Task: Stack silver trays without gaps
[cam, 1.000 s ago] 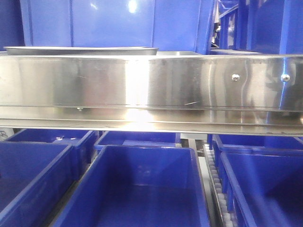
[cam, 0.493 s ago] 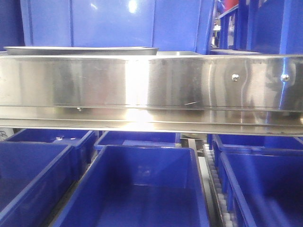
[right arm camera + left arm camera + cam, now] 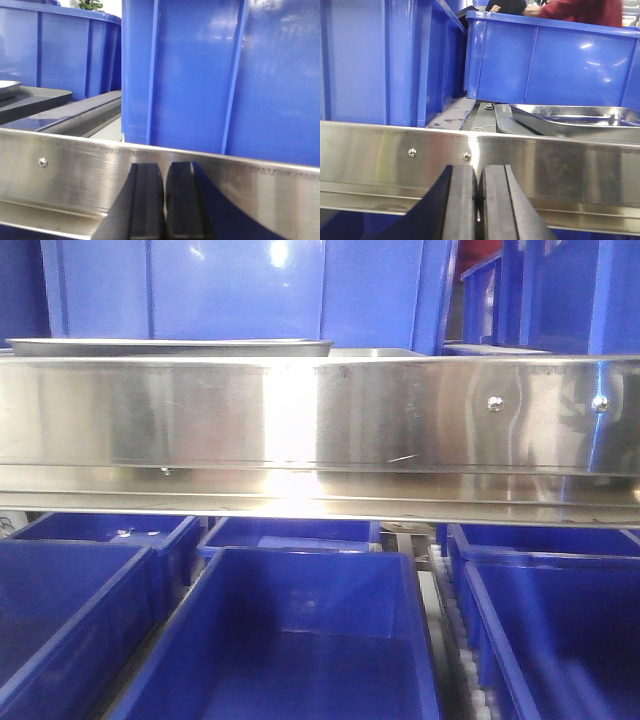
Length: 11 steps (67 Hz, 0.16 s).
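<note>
Blue bins [image 3: 300, 640] below the rail [image 3: 320, 415] hold nothing visible; trays [image 3: 575, 120] sit nested behind it; left gripper [image 3: 479, 200] and right gripper [image 3: 165, 200] closed, empty.

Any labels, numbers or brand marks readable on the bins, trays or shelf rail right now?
None can be read.
Shelf rail: a faint line of fine marks runs along its top edge, too small and blurred to read.
Blue bins: plain walls, no print visible.
Silver tray: no marking visible.
</note>
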Motion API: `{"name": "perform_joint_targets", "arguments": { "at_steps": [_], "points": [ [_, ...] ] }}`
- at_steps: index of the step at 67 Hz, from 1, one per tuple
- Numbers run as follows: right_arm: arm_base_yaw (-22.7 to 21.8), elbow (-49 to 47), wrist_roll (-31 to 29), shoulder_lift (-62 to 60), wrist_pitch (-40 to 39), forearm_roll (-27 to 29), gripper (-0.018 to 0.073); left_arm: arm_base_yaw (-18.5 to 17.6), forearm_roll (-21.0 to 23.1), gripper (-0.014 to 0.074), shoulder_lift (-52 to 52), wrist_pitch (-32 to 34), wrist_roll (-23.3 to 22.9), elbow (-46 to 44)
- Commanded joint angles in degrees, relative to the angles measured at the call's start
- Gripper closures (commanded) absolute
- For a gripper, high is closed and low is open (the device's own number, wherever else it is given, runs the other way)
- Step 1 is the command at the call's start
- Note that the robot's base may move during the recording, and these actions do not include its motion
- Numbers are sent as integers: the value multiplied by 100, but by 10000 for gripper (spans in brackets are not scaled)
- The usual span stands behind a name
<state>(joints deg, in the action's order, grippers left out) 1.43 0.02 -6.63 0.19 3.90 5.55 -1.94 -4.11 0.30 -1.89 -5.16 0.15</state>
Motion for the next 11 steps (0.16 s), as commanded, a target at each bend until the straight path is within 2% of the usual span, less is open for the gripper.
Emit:
{"name": "perform_joint_targets", "arguments": {
  "at_steps": [1, 11],
  "points": [
    [-30, -2, -4, -19, -87, -53, 582, -36, -16, 606, -30, 126, 6, -15],
    [-30, -2, -4, -19, -87, -53, 582, -36, -16, 606, -30, 126, 6, -15]
  ]
}}
